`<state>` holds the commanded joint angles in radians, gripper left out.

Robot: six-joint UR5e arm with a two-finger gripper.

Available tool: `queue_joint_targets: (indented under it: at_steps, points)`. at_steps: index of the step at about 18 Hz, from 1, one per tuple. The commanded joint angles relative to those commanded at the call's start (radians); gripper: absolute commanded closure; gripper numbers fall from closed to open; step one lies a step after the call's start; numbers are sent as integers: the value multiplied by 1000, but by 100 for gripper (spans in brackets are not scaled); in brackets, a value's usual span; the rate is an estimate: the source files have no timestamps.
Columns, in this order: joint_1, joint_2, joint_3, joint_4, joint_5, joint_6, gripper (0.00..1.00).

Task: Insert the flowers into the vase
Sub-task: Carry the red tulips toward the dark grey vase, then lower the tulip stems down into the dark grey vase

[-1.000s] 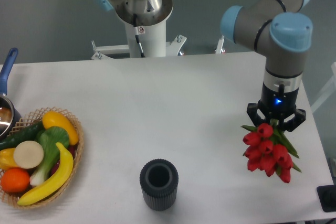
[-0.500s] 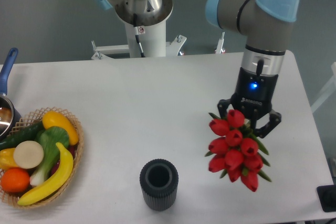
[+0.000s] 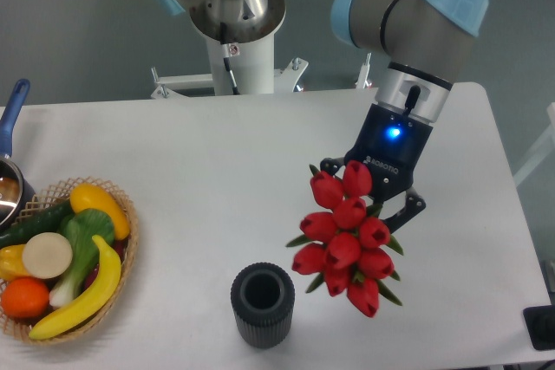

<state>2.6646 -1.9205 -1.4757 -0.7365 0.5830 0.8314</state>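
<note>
A bunch of red tulip flowers (image 3: 345, 240) with green leaves hangs in the air, buds toward the camera and tilted down to the left. My gripper (image 3: 371, 195) is shut on their stems, which the buds hide. The vase (image 3: 262, 304), a dark grey ribbed cup, stands upright near the table's front edge with its mouth open and empty. The lowest buds are just right of the vase's rim and higher than it.
A wicker basket (image 3: 124, 207) of fruit and vegetables sits at the left edge, with a blue-handled pan (image 3: 10, 140) behind it. The robot's white base (image 3: 236, 32) stands behind the table. A dark object (image 3: 540, 328) lies at the front right corner.
The arm has carried the flowers left from the table's right edge toward the vase, and tilted so the bunch now leans left. The vase and basket stayed put.
</note>
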Motion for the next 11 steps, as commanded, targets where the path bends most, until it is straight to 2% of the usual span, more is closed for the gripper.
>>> queue_joint_targets:
  at_steps: [2,4,7,9,11]
  points:
    - [-37,-21,28,8,-20,0,94]
    - [-52,-44,38,26,-89,0,92]
    - [-43,-68,41,48,-227,0,91]
    - [-37,-110,48,49,-303,14,91]
    - [-19,-108,48,51,-371,15,91]
